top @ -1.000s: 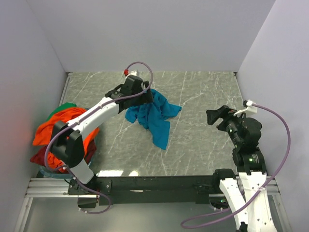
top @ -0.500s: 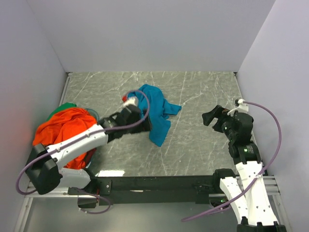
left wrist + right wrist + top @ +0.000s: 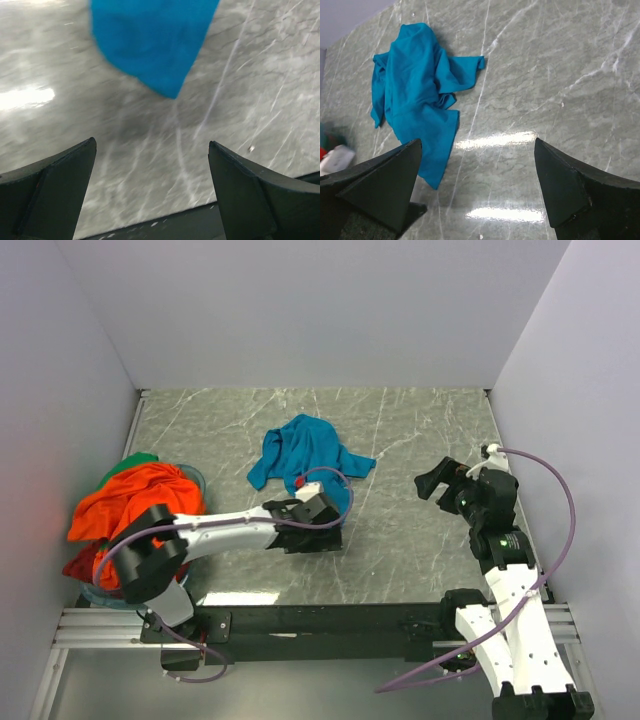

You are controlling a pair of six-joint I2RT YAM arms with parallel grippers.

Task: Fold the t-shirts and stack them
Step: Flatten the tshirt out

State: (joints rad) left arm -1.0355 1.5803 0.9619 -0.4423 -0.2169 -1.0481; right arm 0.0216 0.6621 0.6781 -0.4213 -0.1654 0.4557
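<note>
Table (image 3: 420,430) grey marble, pale walls (image 3: 320,310) | teal t-shirt (image 3: 300,455) crumpled | left end effector (image 3: 151,145) wide | right end effector (image 3: 478,142) wide

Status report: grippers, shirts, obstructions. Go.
Left gripper open, empty, just short of teal shirt tip. Right gripper open, empty, off to the right. Shirt crumpled, unfolded; orange pile at left. Nothing blocking.

I saw a plain teal shirt (image 3: 300,452), an orange shirt (image 3: 135,502), a red shirt (image 3: 80,568) and a green shirt (image 3: 135,459). The surface (image 3: 420,425) was grey-green marble, veined white.
</note>
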